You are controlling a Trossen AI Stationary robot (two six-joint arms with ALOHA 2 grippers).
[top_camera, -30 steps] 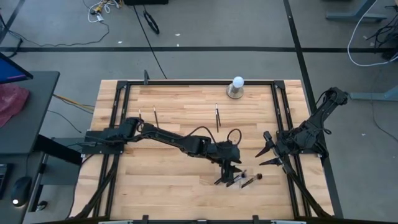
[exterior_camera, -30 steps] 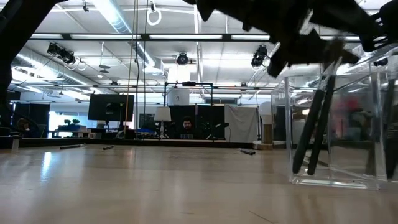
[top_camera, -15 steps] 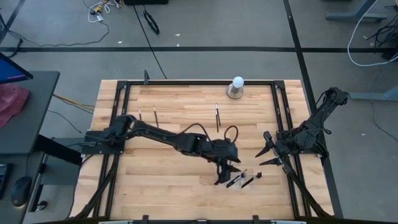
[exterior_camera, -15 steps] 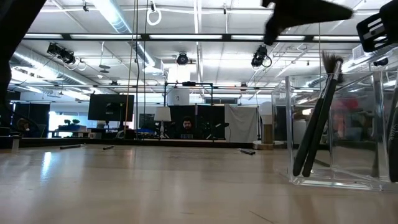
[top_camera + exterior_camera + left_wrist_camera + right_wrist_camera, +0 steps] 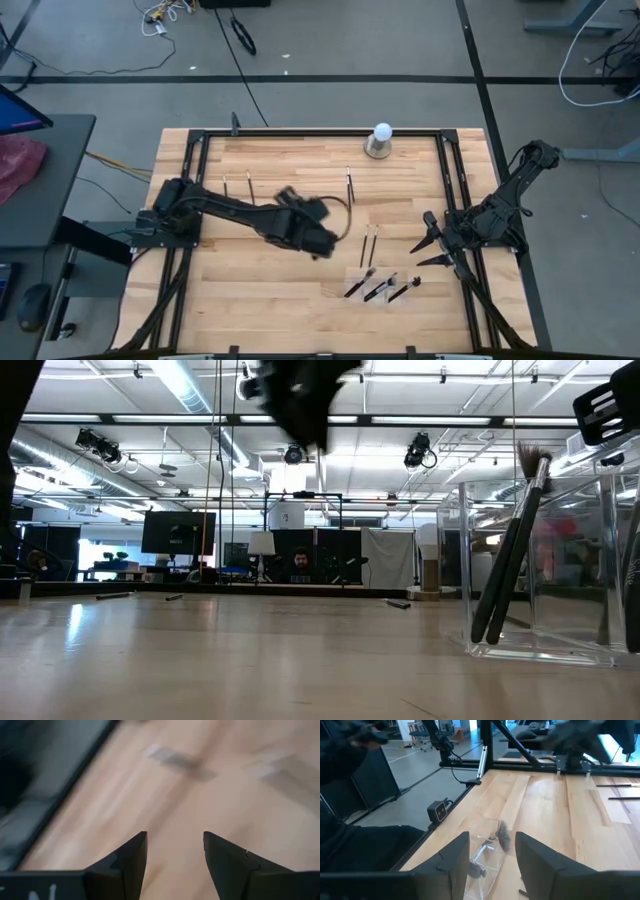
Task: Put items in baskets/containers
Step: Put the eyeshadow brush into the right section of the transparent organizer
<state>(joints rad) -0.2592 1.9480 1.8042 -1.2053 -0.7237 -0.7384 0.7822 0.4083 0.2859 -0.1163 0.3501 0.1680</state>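
Note:
The clear tray (image 5: 392, 277) stands near the table's near edge, right of centre. Three dark brushes (image 5: 380, 288) are in it. In the low view two of these brushes (image 5: 510, 560) lean on the tray's wall (image 5: 470, 560), bristles up. Two brushes (image 5: 370, 245) lie on the wood just beyond the tray, and four more (image 5: 349, 185) (image 5: 249, 183) (image 5: 226, 185) lie farther back. My left gripper (image 5: 322, 243) hovers open above the table centre (image 5: 175, 845), left of the tray, holding nothing. My right gripper (image 5: 428, 243) waits open at the tray's right (image 5: 492, 845), facing the tray (image 5: 487, 855).
A white ball on a grey base (image 5: 381, 135) stands at the table's far edge. Black frame rails (image 5: 448, 190) run along the table's sides. Bare wood lies on the near left part of the table (image 5: 250, 290).
My left gripper has risen from the tray and drawn back toward the table's left and far side. A brush it left behind now leans in the tray. Its withdrawal has uncovered two brushes lying just beyond the tray. My right arm has kept still.

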